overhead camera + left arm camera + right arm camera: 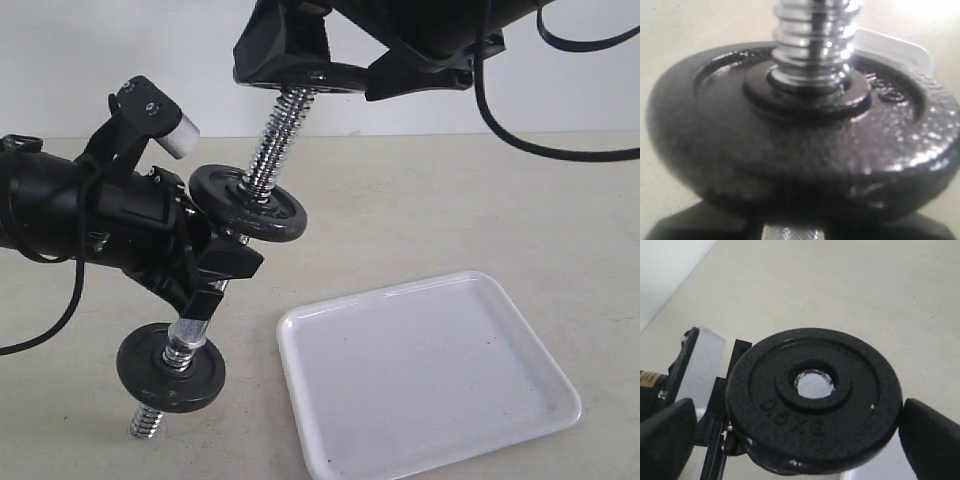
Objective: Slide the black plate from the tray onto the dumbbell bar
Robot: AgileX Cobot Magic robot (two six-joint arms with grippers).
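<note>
The dumbbell bar (pixel 275 130) stands tilted in the air, and my left gripper (pixel 215 275) is shut on its knurled middle. Three black discs sit on it, one just above that gripper (pixel 285 215), one below and one at the top end. The middle disc (pixel 790 150) fills the left wrist view around the threaded bar (pixel 812 45). The black plate (pixel 300 77) is at the bar's top end, between the open fingers of my right gripper (pixel 310 68). In the right wrist view the plate (pixel 855 365) is marked 0.5 KG, and the chrome bar end (pixel 813 384) shows in its hole.
The white tray (pixel 420 370) lies on the beige table at the lower right with nothing on it. A black cable (pixel 540 150) hangs from the right arm above the table's far side. The bar's lower threaded end (pixel 147 424) hangs close to the table.
</note>
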